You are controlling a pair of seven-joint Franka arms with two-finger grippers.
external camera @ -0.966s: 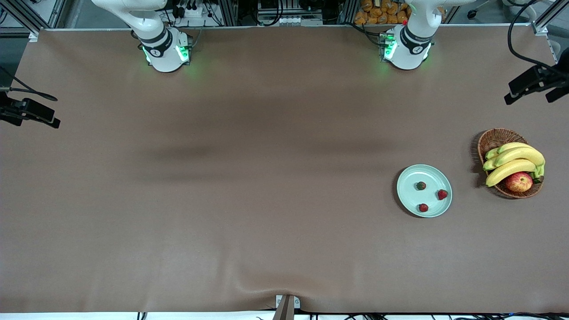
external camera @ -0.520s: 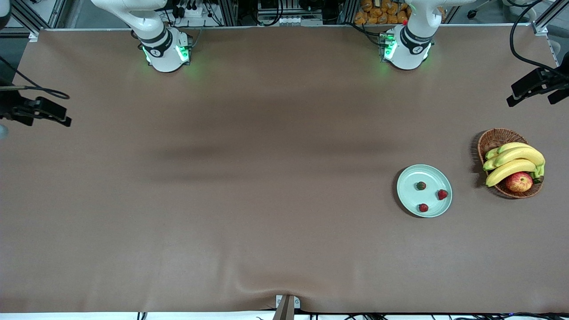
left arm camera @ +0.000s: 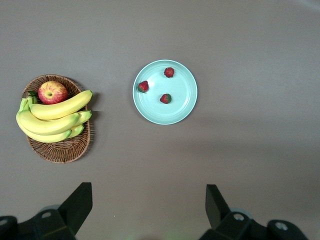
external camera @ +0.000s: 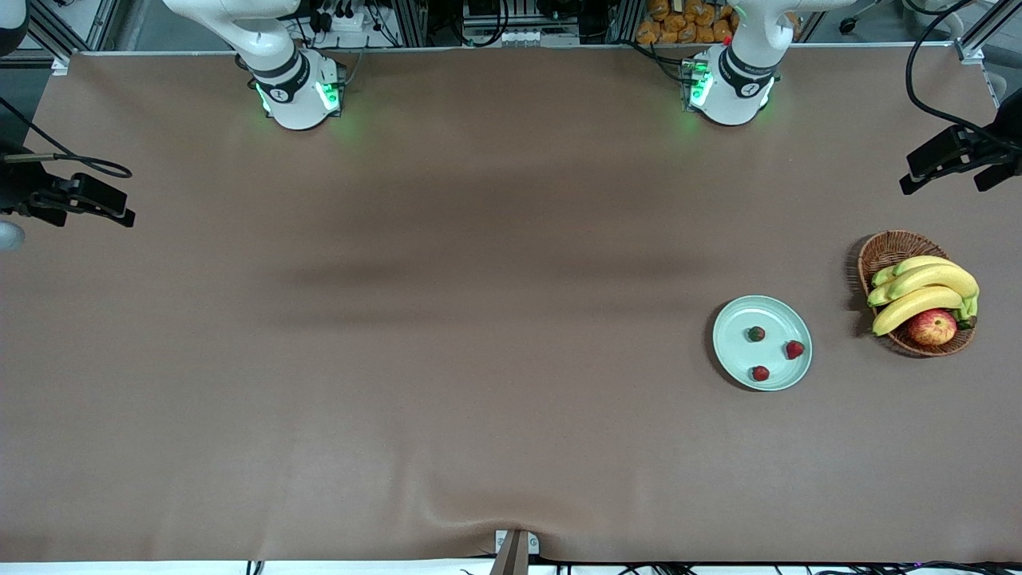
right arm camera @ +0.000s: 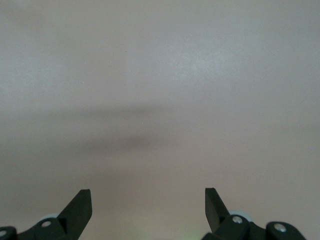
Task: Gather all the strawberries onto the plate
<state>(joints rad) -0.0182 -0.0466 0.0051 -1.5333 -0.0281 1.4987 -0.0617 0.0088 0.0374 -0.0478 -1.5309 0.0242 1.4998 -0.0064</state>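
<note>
A brown-covered table (external camera: 447, 335) is seen spread wide beneath the two arms, whose white bases are set along its edge farthest from the front camera. Toward the left arm's end of the table, a brown wicker basket (external camera: 888, 249) is shown loaded with a bunch of yellow bananas (external camera: 924, 289) and a red-yellow apple (external camera: 932, 327), the apple lying at the end of the basket nearer the front camera. Just beside the basket, toward the right arm's end and slightly nearer the front camera, the pale mint-green plate (external camera: 738, 347) is laid flat on the cloth, clear of the basket. All three strawberries (external camera: 794, 349) are found on the plate, kept apart from one another: one near its middle, one close to the rim on the basket's side, one close to the rim nearest the front camera. The left gripper (left arm camera: 149, 210) is held high over bare table with the plate and basket in its wrist view, its jaws spread wide and nothing between them. The right gripper (right arm camera: 148, 209) is held over bare cloth, its jaws likewise parted and empty
</note>
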